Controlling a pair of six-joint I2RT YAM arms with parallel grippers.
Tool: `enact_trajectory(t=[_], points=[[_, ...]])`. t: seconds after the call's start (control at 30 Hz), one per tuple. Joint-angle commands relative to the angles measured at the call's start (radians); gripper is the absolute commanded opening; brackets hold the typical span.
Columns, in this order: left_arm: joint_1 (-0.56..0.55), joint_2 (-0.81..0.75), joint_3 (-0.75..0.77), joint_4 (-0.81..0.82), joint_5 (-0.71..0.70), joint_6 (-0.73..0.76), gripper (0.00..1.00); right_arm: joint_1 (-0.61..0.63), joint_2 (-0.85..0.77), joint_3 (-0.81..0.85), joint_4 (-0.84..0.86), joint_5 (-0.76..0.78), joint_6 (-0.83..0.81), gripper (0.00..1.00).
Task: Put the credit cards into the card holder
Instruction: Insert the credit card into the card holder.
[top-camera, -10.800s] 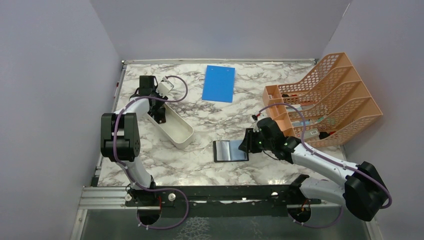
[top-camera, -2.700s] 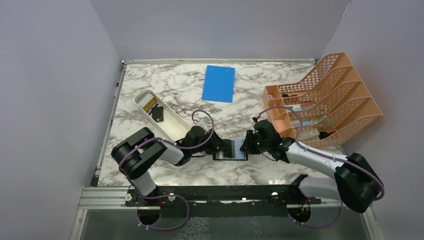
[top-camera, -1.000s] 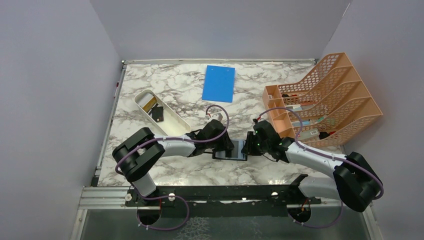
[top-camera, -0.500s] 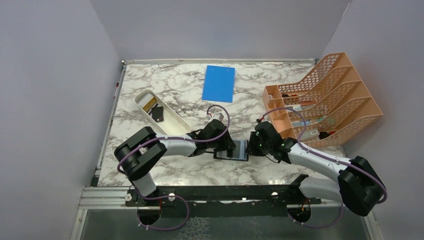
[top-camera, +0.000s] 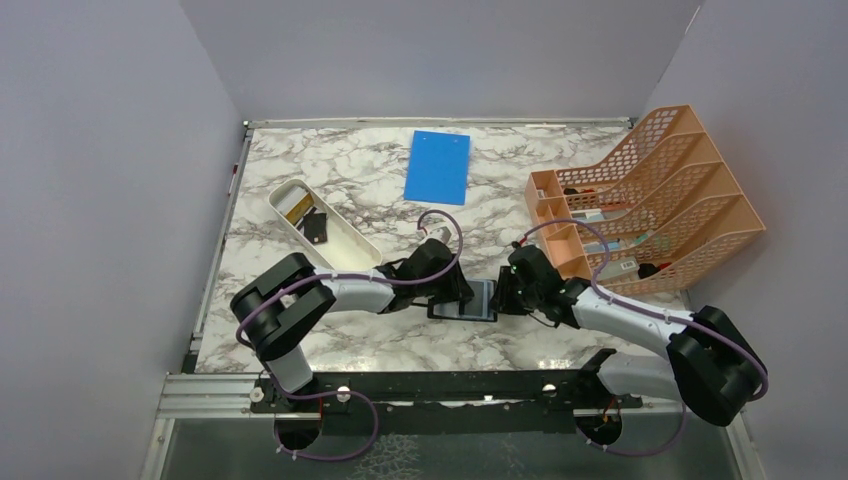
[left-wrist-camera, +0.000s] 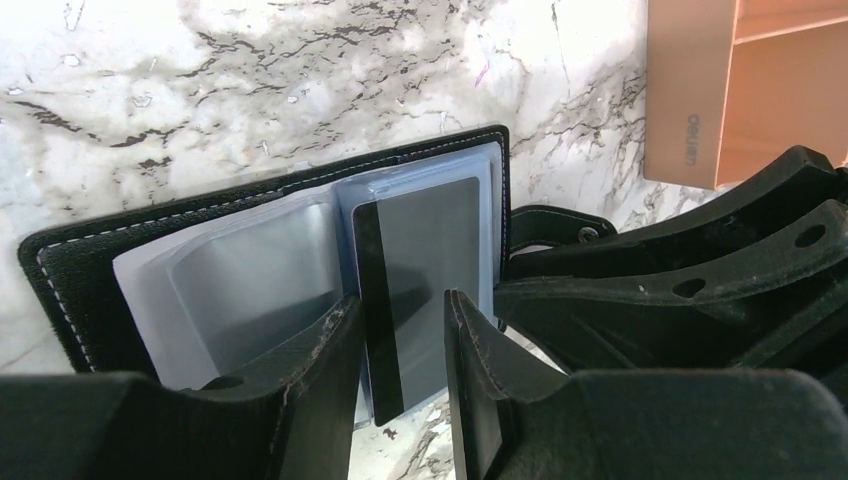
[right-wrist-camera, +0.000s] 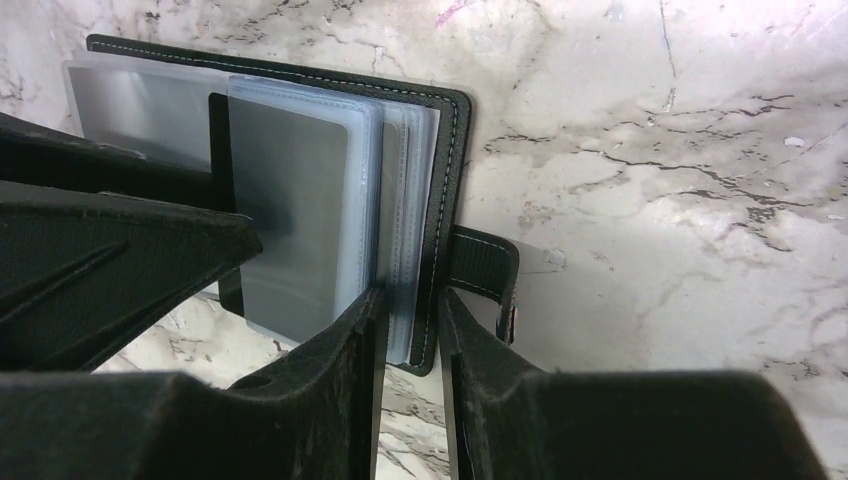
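Marbled bench top, boxed in by pale lilac walls, carries everything you need to track. At its near middle lies the card holder (top-camera: 478, 299), spread open flat with its clear grey-blue sleeves facing up and its snap tab (right-wrist-camera: 487, 280) poking out on the right.

Your left pincer (left-wrist-camera: 400, 305) is pushing a dark card (left-wrist-camera: 425, 260) by its left long edge, magnetic stripe to the left. The card lies over the holder's right-hand stack of sleeves. In the right wrist view most of it looks to sit behind clear plastic, so I judge it partly seated, with its near end sticking out.

Your right pincer (right-wrist-camera: 408, 310) has its jaws narrowly apart around the edge of the right cover and the sleeves, and it appears to be clamped there. That grip is most likely there to stop the holder sliding or folding while the card is pushed in. The two pincers sit just beside each other, so mind contact between them.

The rest of the credit cards lie in the white tray (top-camera: 350, 255) at the far left: a yellowish card (top-camera: 295, 207) and a second dark card (top-camera: 316, 226). Well apart from the work are a blue board (top-camera: 438, 166) on the far side and an orange mesh rack (top-camera: 660, 190) at the right; neither matters to this step.
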Motion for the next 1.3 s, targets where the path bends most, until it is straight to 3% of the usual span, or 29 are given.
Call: enact_trajectory(t=[0.0, 0.3, 0.73, 1.03, 1.27], points=[[-0.029, 0.033, 0.047, 0.028, 0.033, -0.009, 0.37, 0.003, 0.028, -0.035, 0.076, -0.073, 0.021, 0.30], [-0.046, 0.080, 0.058, 0.031, 0.037, -0.019, 0.37, 0.003, 0.029, -0.045, 0.091, -0.077, 0.019, 0.30], [-0.045, -0.020, 0.036, -0.050, 0.014, -0.003, 0.38, 0.003, -0.028, -0.007, -0.019, 0.005, 0.007, 0.33], [-0.045, 0.001, 0.049, -0.060, 0.011, 0.009, 0.38, 0.003, -0.084, 0.013, -0.118, 0.086, 0.013, 0.22], [-0.045, -0.002, 0.062, -0.071, 0.001, 0.019, 0.38, 0.003, -0.084, 0.010, -0.138, 0.122, 0.028, 0.20]])
